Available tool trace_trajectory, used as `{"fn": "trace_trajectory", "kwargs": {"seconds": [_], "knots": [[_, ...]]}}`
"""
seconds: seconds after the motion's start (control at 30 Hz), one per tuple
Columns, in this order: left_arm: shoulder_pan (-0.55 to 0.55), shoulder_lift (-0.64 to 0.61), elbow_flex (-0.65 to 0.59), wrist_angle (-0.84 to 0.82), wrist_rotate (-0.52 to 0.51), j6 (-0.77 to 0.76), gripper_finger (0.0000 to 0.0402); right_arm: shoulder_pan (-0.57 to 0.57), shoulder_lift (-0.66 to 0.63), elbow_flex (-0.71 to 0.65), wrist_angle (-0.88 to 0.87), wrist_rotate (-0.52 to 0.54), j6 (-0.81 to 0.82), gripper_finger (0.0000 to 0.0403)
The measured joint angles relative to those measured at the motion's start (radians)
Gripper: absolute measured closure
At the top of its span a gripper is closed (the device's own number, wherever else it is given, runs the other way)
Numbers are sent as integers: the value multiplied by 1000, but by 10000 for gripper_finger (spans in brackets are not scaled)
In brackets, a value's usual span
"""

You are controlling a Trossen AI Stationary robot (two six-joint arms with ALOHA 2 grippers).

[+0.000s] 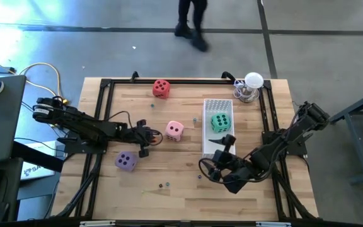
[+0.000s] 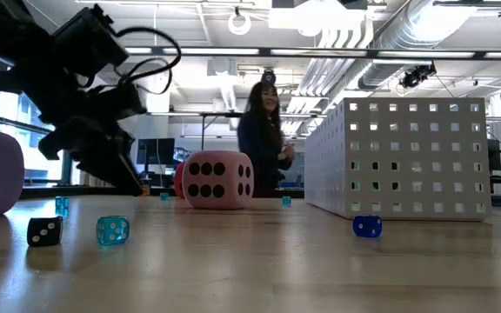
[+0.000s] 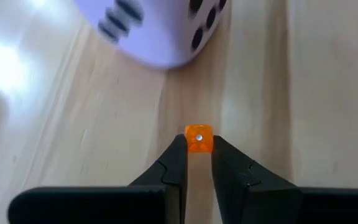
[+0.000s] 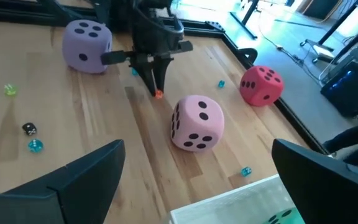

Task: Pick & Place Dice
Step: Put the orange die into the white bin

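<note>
Four soft dice show in the high view. The red one [image 1: 161, 88] sits near the far edge, the pink one [image 1: 175, 130] mid-table, and the purple one [image 1: 126, 161] toward the near left. The green one [image 1: 219, 122] lies inside the white perforated basket [image 1: 208, 145]. My left gripper [image 4: 157, 92] stands between the purple die [image 4: 87, 45] and the pink die [image 4: 196, 122], shut on a tiny orange cube, not on any soft die. My right gripper [image 4: 197, 180] hangs open beside the basket's near end and touches nothing. My left gripper pinches the tiny orange cube [image 3: 199, 138] between its two fingertips [image 3: 178, 152], one on each opposite side. The fingers come from above, slanting down toward the pink die. The cube is at the table top or just above it; I cannot tell which.
Tiny cubes lie scattered on the wood: black [image 2: 44, 230], cyan [image 2: 112, 229], blue [image 2: 367, 226] and a few more. A glass jar [image 1: 251, 88] stands at the far right corner. A black rail [image 1: 106, 94] frames the table. A person [image 2: 263, 139] stands beyond the far edge.
</note>
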Motion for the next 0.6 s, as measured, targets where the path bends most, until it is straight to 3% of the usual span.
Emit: {"fn": "trace_trajectory", "kwargs": {"seconds": [0.23,0.37,0.6], "knots": [[-10,-1,128,-54,1,5,358,2,1,0,5,-5,7,4],[-9,-2,204,-50,42,85,358,25,1,0,9,-4,54,4],[2,58,278,160,117,203,357,121,4,0,42,93,188,4]]}}
